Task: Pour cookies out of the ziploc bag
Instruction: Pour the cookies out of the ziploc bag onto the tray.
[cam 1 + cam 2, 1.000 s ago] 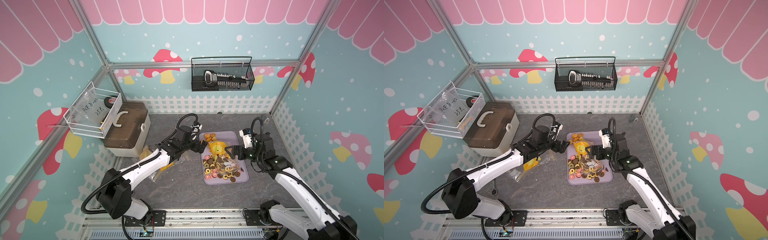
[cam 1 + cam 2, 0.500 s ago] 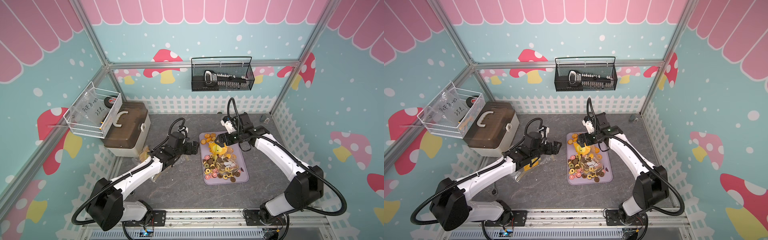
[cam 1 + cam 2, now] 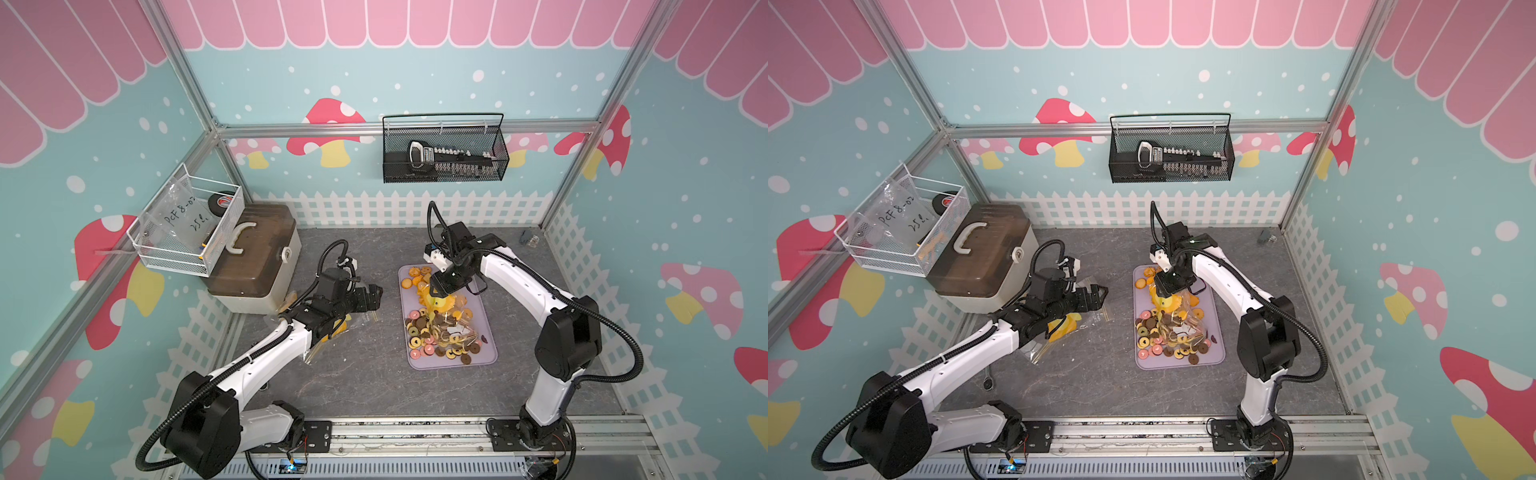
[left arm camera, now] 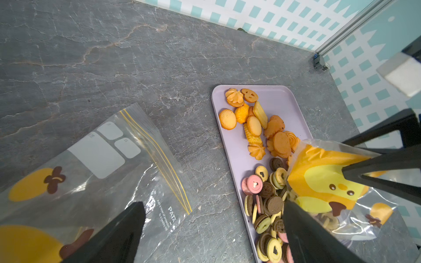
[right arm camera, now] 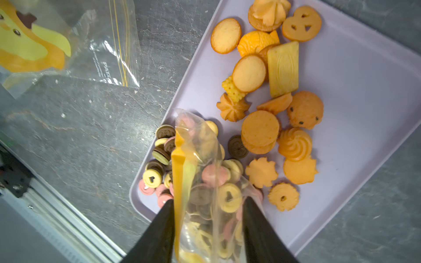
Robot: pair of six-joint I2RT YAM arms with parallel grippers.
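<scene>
Where bag (image 5: 197,150) hangs, cookies (image 5: 260,128) orange, pink, brown

Teal walls (image 3: 415,83) dotted with white carry red-and-yellow mushrooms (image 3: 328,120) under a pink scalloped band (image 3: 374,25). A white picket fence strip (image 3: 374,208) runs along their foot. Aluminium bars (image 3: 552,124) frame the corners. A black mesh basket (image 3: 446,176) hangs on the far wall and a white wire basket (image 3: 178,249) on the left wall. Just beside it, a brown-lidded storage box (image 3: 257,249) sits far left on the grey stone-patterned counter (image 3: 374,382). A metal rail (image 3: 415,432) lines the near edge. The light is even.
</scene>
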